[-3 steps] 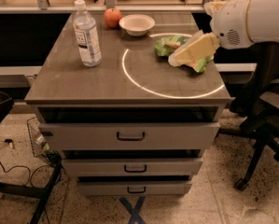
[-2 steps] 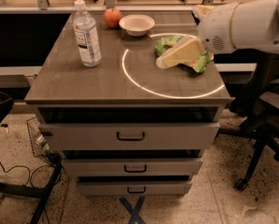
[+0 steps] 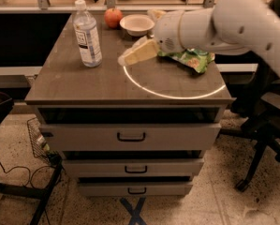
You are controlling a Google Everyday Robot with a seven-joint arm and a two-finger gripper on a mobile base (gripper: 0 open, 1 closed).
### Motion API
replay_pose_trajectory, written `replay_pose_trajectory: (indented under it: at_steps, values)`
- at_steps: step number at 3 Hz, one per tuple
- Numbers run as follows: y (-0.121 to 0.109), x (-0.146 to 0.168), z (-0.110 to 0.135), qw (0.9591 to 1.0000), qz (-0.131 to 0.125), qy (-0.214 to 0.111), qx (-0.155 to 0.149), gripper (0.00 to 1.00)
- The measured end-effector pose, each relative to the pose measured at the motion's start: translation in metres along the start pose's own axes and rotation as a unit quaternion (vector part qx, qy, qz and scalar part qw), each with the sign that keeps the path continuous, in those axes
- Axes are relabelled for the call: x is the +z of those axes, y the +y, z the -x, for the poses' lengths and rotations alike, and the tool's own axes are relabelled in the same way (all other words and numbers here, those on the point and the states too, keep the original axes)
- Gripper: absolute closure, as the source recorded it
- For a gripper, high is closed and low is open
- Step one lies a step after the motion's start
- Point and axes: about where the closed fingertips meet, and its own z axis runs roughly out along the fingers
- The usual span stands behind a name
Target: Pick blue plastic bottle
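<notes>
Leftward across the tabletop (image 3: 78,81) the arm (image 3: 233,22) had swung since the earlier frames, carrying its end effector (image 3: 125,58) from above the green bag (image 3: 195,59) to the middle of the surface and nearer the bottle. The white arm reached in from the upper right, its thick forearm running roughly level over the back right part of the tabletop and its rounded wrist sitting just in front of the bowl. From the wrist the cream-coloured end effector sloped down and to the left, its tip well above the surface at the left edge of a white ring (image 3: 177,95) marked on the tabletop. The end effector was spread wide.

The drawer cabinet (image 3: 130,137) below showed three handled fronts. The blue plastic bottle (image 3: 87,34) stood upright near the back left of the tabletop, to the left of the end effector's tip and clearly apart from it, with bare surface between them. Behind, the white bowl (image 3: 136,24) sat by the rear edge, and the apple (image 3: 113,17) lay just left of it.
</notes>
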Motion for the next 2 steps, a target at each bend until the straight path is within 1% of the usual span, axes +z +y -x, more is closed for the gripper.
replay_pose_trajectory:
  at_steps: [1,2]
  values:
    - [-0.001,0.043,0.003,0.9993,0.031,-0.021,0.006,0.0]
    - [-0.002,0.075,0.007,0.9977,0.054,-0.039,0.012,0.0]
